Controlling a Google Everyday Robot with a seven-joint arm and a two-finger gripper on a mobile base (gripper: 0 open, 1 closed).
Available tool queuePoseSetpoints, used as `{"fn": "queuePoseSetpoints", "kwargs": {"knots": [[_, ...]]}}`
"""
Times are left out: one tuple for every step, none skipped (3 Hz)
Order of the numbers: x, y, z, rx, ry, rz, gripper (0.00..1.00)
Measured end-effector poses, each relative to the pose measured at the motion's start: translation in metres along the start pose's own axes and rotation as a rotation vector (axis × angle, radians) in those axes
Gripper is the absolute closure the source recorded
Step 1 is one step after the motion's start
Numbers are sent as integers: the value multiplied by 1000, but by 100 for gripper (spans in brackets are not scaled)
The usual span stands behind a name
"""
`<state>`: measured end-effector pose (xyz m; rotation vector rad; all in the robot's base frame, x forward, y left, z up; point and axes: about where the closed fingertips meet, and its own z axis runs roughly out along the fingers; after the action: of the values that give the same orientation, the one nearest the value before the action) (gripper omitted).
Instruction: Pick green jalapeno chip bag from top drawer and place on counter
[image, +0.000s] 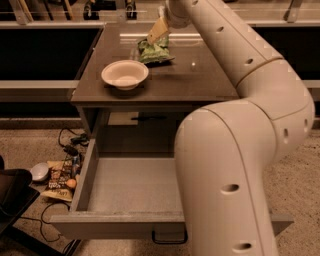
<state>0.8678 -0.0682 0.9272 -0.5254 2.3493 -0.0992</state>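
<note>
The green jalapeno chip bag (155, 51) lies on the counter (205, 75) near its back edge, just behind the white bowl (125, 75). My gripper (157, 32) hangs just above the bag's back end, open and holding nothing. The top drawer (132, 187) is pulled out below the counter, its grey floor bare where it shows. Its dark loop handle (169, 236) is at the front. My arm (235, 150) hides the drawer's right part.
Dark brown-and-orange snack packets (60, 181), a small white object (39, 171) and cables (70, 141) lie on the floor left of the drawer. A dark object (12, 192) sits at the far left. Dark shelving runs behind the counter.
</note>
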Motion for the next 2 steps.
{"fn": "queuePoseSetpoints", "kwargs": {"knots": [[26, -55, -59, 23, -70, 198, 0], [37, -110, -156, 99, -251, 357, 0]]}}
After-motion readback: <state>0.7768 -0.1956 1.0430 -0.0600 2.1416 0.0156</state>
